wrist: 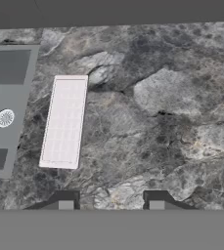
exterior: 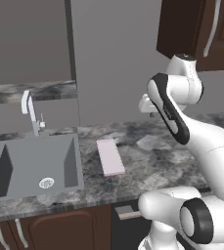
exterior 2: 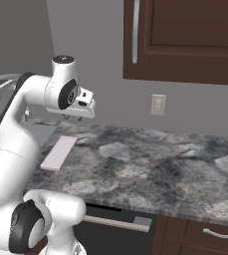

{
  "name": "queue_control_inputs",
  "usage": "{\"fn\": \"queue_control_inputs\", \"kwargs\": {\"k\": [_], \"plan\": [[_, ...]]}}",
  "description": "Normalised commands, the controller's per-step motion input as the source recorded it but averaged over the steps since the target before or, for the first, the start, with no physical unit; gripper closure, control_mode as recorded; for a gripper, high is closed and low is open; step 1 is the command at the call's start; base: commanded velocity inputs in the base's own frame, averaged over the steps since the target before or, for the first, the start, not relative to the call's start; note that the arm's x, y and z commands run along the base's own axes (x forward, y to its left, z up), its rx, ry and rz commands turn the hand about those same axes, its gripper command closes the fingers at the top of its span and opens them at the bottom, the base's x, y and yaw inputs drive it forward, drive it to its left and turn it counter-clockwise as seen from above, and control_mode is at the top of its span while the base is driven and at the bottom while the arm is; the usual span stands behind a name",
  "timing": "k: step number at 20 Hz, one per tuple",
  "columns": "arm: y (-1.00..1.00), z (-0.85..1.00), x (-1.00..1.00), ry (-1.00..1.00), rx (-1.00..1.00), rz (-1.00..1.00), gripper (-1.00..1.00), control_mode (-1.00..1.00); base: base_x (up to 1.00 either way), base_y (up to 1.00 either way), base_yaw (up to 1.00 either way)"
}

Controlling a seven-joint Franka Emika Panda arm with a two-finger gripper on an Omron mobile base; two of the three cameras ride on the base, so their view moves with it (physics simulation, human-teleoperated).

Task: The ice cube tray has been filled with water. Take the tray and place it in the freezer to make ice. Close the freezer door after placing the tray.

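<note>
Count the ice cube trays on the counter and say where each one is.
1. The ice cube tray lies flat on the stone counter, just right of the sink. The arm may hide part of the counter.

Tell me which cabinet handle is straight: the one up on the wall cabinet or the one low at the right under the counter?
The wall cabinet handle: a long straight upright bar. The low handle lies sideways and bows.

One ice cube tray [wrist: 64, 122], one sink [exterior: 33, 163] with one faucet [exterior: 30, 112], one wall outlet [exterior 2: 158, 104].
</note>
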Motion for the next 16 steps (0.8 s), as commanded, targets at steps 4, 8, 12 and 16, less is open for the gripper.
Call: {"fn": "queue_control_inputs", "kwargs": {"k": [4, 8, 12, 16], "plan": [[0.03, -0.14, 0.04, -0.04, 0.00, -0.04, -1.00, -1.00, 0.00, 0.00, 0.00], [0.16, -0.46, 0.12, -0.17, 0.00, -0.10, -1.00, -1.00, 0.00, 0.00, 0.00], [0.17, -0.58, 0.19, -0.24, 0.00, -0.10, -1.00, -1.00, 0.00, 0.00, 0.00], [0.38, -0.58, 0.27, -0.08, 0.00, -0.08, -1.00, -1.00, 0.00, 0.00, 0.00]]}}
